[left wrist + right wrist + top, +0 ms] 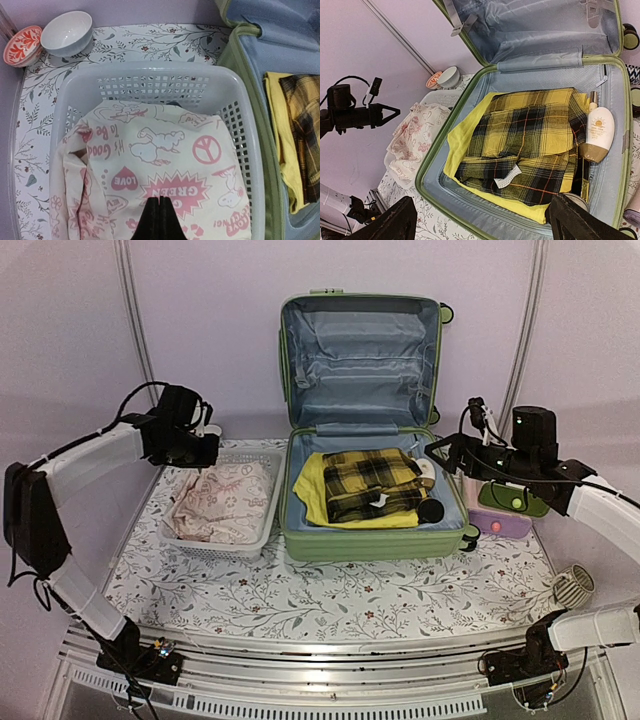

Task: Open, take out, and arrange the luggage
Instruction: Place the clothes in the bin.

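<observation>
Top view: right arm [600,502] hides part of the box [498,526]. Round ribbed thing [573,587], near right, too small to identify.
Left wrist: red bowl [20,45] partly hidden by white bowl. Basket [150,70] near end off frame.
Right wrist: luggage [530,30] lid cut by top edge. Yellow garment [462,135] mostly under plaid shirt [530,135]. Dark object [583,182] near bottle [598,130] unidentifiable.

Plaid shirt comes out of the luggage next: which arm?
Right. The right fingers are open and aimed at the plaid shirt in the luggage; the left fingers are shut over the printed cloth in the basket.
</observation>
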`<state>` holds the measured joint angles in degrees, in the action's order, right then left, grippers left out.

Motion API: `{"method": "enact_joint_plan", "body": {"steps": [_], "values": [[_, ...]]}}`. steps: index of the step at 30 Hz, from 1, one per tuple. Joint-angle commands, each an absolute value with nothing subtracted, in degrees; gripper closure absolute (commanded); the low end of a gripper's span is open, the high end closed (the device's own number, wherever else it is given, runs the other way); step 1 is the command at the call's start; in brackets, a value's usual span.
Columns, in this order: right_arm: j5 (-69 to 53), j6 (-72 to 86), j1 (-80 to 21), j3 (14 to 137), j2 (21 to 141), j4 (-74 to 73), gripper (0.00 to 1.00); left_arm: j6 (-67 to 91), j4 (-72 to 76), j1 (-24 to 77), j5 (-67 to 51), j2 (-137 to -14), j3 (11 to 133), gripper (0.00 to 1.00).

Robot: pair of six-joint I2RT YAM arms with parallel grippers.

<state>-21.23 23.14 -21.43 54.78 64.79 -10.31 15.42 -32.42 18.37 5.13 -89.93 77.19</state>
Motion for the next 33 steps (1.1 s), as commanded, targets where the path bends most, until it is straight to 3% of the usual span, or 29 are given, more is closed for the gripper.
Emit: {"method": "enact_joint_plan", "body": {"steps": [1, 14, 22, 28, 31, 33], "values": [[-20.12, 23.20, -21.80, 54.82, 63.65, -10.53, 0.06, 13.16, -30.15, 16.56, 7.53, -96.70, 82.26, 1.00], [-19.34, 22.86, -21.80, 55.16, 63.37, -11.87, 0.06, 12.40, -29.46, 9.01, 3.86, -116.21, 85.66, 1.00], [-19.46, 23.50, -21.80, 55.30, 63.54, -11.31, 0.06, 11.45, -26.77, 13.95, 2.37, -102.80, 81.83, 1.00], [-19.81, 24.08, -21.80, 56.04, 63.93, -10.65, 0.06, 13.39, -24.62, 18.50, -1.20, -94.45, 76.91, 0.92], [-19.82, 23.92, -21.80, 56.54, 63.88, -10.33, 0.06, 15.12, -22.10, 19.40, -5.67, -92.76, 74.10, 1.00], [-20.14, 23.97, -21.82, 56.03, 63.46, -8.87, 0.06, 16.32, -19.45, 19.42, -8.16, -92.52, 72.12, 1.00]]}}
